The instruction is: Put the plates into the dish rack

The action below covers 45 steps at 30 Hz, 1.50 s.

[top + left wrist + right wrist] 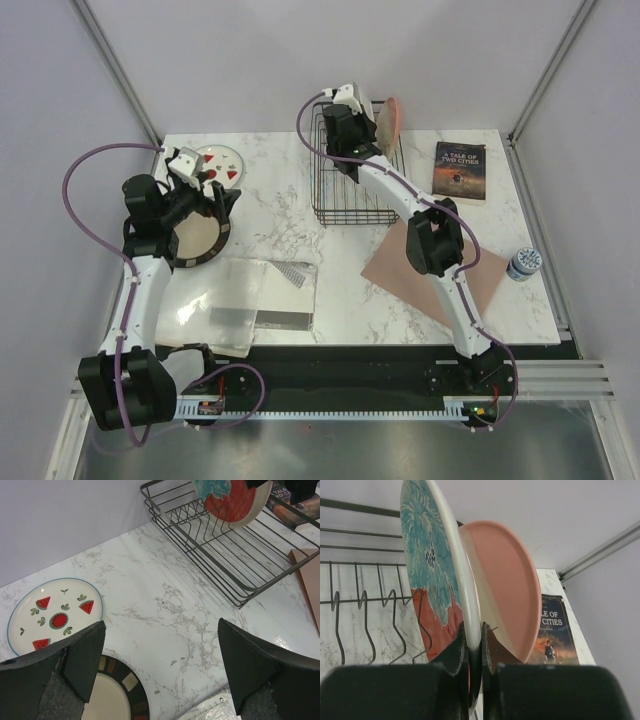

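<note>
Red plate with the teal flower (435, 580) stands on edge over the far end of the dish rack (345, 195), its near rim pinched tight between the jaws of the right gripper (474, 636). Its face runs parallel to the pink plate (505, 590), which stands upright just behind it; the right wrist view does not show whether the two touch. The free prongs (365, 610) lie on the flower side, so the slot to aim for looks to be straight below the held rim, calling for a downward move rather than a sideways one.

Two plates lie flat on the worktop (150, 580), well apart from the rack: the watermelon plate (52, 615) and the brown-rimmed plate (117, 690). The left gripper (160, 647) hovers over them with jaws spread wide and nothing between them; the brown-rimmed plate lies beneath its left jaw, and this arm is much the nearer.
</note>
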Tool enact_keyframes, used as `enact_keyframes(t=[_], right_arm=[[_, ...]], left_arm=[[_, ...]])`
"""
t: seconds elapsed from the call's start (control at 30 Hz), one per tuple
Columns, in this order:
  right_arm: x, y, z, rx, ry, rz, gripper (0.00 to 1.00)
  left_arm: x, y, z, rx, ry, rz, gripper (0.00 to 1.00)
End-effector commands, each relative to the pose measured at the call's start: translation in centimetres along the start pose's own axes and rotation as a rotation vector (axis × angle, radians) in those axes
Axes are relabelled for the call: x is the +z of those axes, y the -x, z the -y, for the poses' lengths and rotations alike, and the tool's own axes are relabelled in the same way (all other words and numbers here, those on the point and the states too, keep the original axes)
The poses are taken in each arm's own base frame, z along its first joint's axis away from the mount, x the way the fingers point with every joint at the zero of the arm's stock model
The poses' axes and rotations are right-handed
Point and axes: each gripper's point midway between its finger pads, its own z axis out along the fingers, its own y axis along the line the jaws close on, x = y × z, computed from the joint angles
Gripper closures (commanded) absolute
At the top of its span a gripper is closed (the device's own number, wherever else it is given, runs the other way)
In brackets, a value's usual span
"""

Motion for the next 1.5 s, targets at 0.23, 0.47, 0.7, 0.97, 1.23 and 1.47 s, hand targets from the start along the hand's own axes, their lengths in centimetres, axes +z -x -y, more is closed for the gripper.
enact_keyframes(t=[0.23, 0.47, 0.7, 0.97, 1.23, 1.47], right_arm=[[0.6, 4.9, 4.2, 0.208, -0.053, 0.093, 0.64], [-2.0, 7.3, 5.0, 0.223, 0.001, 0.153, 0.46], [-7.3, 11.0, 6.5, 0.238, 0.182, 0.239, 0.33], [-21.9, 9.0, -5.6, 0.163, 1.286, 0.28, 0.28], [-30.2, 9.7, -14.4, 0.576, 1.95, -0.041, 0.28], [-32.5, 7.3, -23.0, 0.649, 1.863, -0.162, 0.32]], left_arm=[[0.7, -2.6, -1.6, -0.11, 0.083, -0.085, 0.0], [0.9, -4.2, -4.1, -0.111, 0.199, -0.141, 0.0], [-3.3, -7.3, -10.1, -0.18, 0.561, -0.337, 0.0], [-7.5, -10.7, -12.1, -0.305, 0.675, -0.485, 0.0], [-9.4, -10.0, -10.4, -0.345, 0.664, -0.477, 0.0], [-11.8, -7.0, -6.4, -0.383, 0.626, -0.422, 0.0]])
